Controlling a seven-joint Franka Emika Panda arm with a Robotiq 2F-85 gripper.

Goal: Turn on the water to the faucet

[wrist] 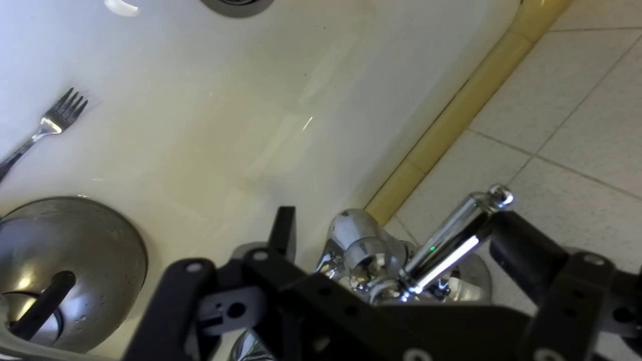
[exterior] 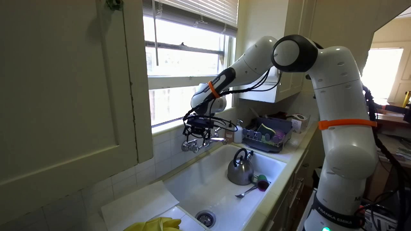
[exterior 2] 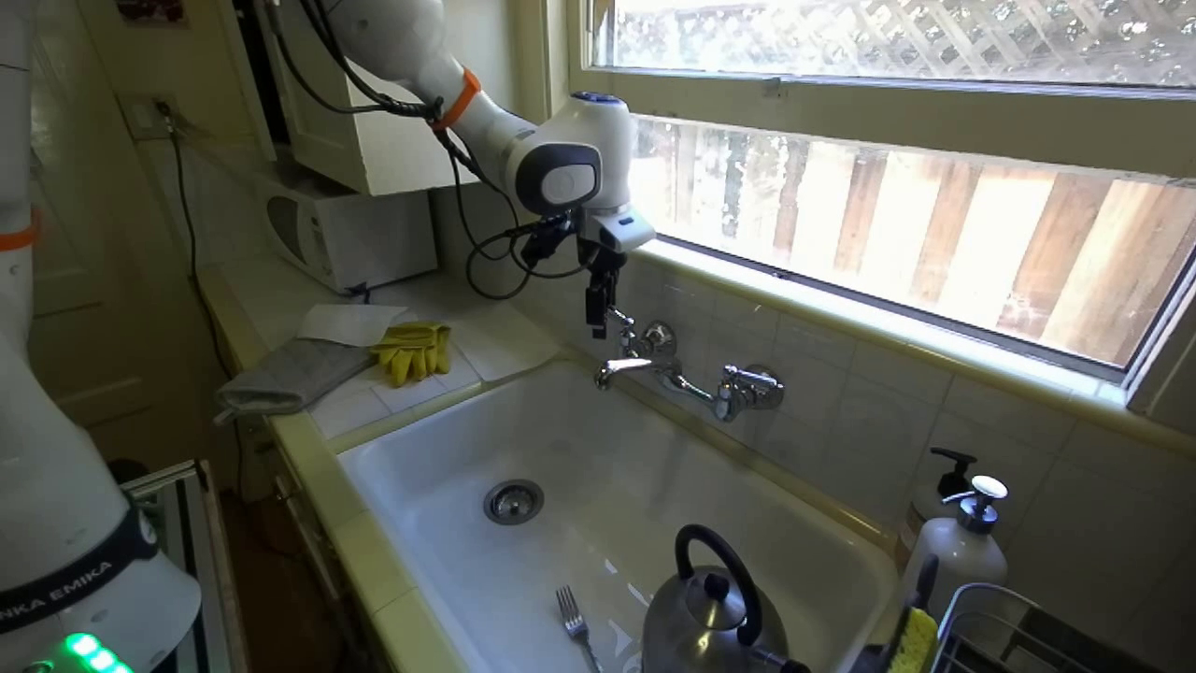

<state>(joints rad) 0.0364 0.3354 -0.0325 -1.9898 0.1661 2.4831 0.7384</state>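
Black two-fingered robot gripper (wrist: 393, 223) spread wide at a chrome two-handled wall faucet (exterior 2: 668, 376)

Nearest in the wrist view, the gripper is released, its fingers (wrist: 526, 248) well apart. Between them stands the faucet's slim, polished metal lever (wrist: 449, 245), close to the finger on the right of that view; whether they touch, I cannot tell. In an exterior view the faucet juts from a pale tiled wall (exterior 2: 841, 411) — its short curved chrome spout (exterior 2: 624, 368) reaches over a long white sink basin (exterior 2: 598, 458), and its other handle (exterior 2: 747, 391) sits to the right. Near, inside the basin, stands a rounded silver kettle (exterior 2: 682, 626) with a black looped handle (exterior 2: 745, 581); just left of it lies a steel fork (exterior 2: 572, 612), and a round metal drain (exterior 2: 514, 503) is farther off. Yellow gloves (exterior 2: 411, 353) lie on the white-tiled counter (exterior 2: 355, 411) at the far left, beside a grey cloth (exterior 2: 299, 374). At the right in an exterior view, a white jointed robot arm (exterior: 337, 73) with orange straps (exterior: 346, 124) arches left toward the faucet; a cream cabinet door (exterior: 64, 96) fills the near left.
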